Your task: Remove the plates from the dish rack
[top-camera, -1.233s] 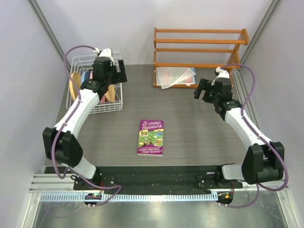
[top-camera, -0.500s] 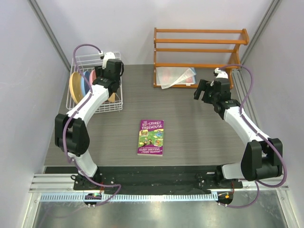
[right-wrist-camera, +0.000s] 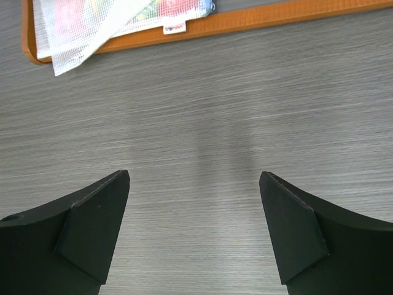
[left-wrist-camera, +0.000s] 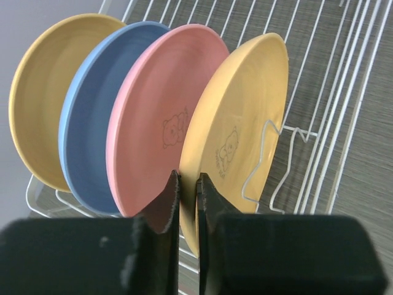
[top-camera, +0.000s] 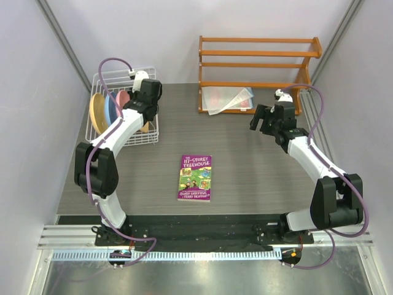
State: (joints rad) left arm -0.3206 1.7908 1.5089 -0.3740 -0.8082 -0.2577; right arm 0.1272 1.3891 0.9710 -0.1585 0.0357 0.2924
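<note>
Left gripper point(left-wrist-camera: 187, 198) is clenched on the rim of the yellow-orange round plastic plate point(left-wrist-camera: 239, 123), the rightmost one standing in the white wire dish rack point(top-camera: 116, 74). Right gripper point(right-wrist-camera: 193, 178) hangs released, right of the rack.

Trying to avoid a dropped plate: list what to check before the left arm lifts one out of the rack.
1. Left gripper closed on the rim of the nearest yellow plate: ok.
2. Only that plate between the fingers, pink plate outside them: ok.
3. Wire prong in front of the yellow plate out of the lift path: cannot tell.
4. Right gripper open, empty, away from the dish rack: ok.
5. Bare table between rack and book for setting down: ok.
</note>
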